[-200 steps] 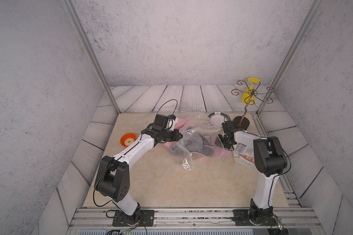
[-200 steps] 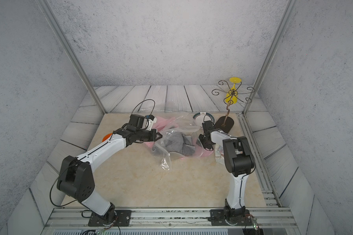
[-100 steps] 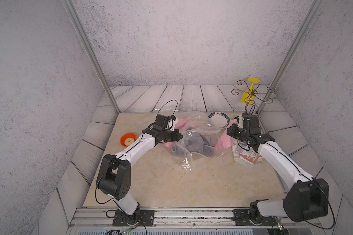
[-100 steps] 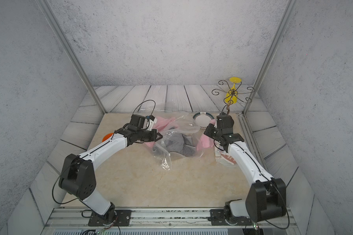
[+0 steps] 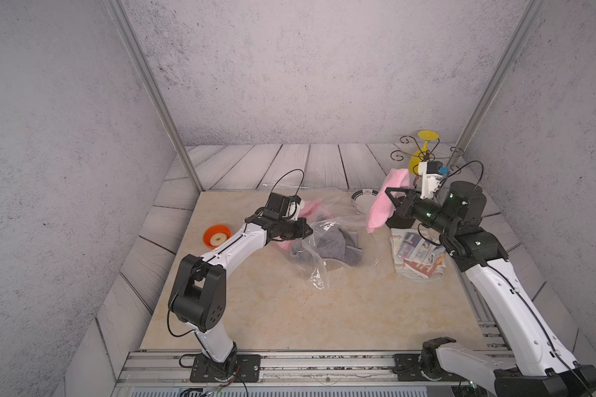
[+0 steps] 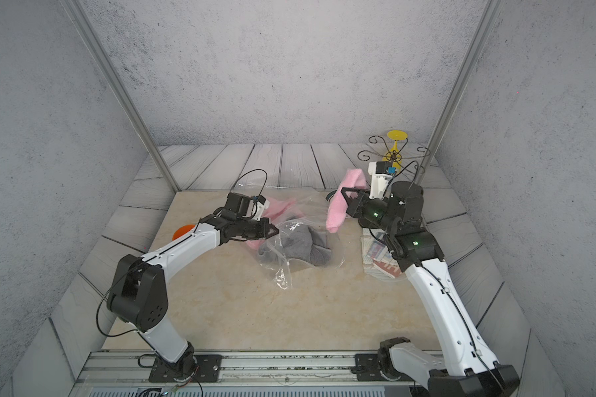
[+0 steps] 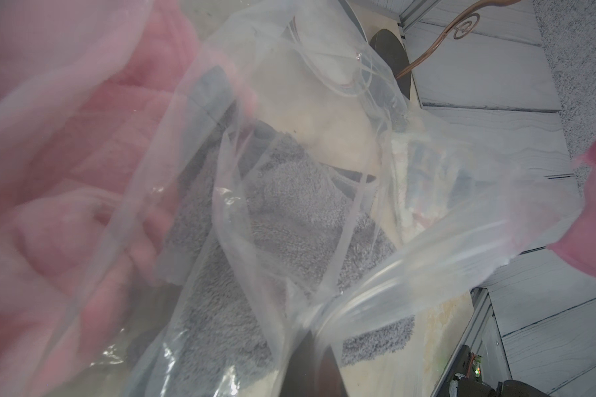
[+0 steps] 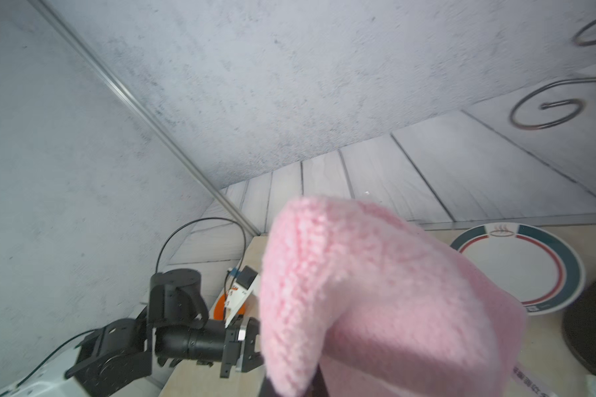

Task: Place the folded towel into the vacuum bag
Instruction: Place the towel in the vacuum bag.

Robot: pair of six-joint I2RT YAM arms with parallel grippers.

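Note:
My right gripper (image 5: 389, 193) is shut on a pink folded towel (image 5: 382, 203), which hangs in the air over the table's back right. In the right wrist view the towel (image 8: 375, 292) drapes over the jaws. The vacuum bag (image 5: 319, 276), clear and crinkly, lies mid-table. A grey towel (image 5: 331, 244) and another pink cloth (image 5: 310, 211) sit inside it. My left gripper (image 5: 306, 232) is shut on the bag's edge film (image 7: 427, 220). The left wrist view shows the grey towel (image 7: 289, 192) through the plastic.
A patterned folded cloth (image 5: 417, 254) lies right of the bag, under my right arm. A ringed plate (image 5: 362, 202) and a wire stand with a yellow cup (image 5: 424, 154) are at the back right. An orange bowl (image 5: 216, 236) sits at the left.
My right arm has unfolded and raised the pink towel from beside the bag, up and toward the back right. The left gripper has kept its hold on the bag.

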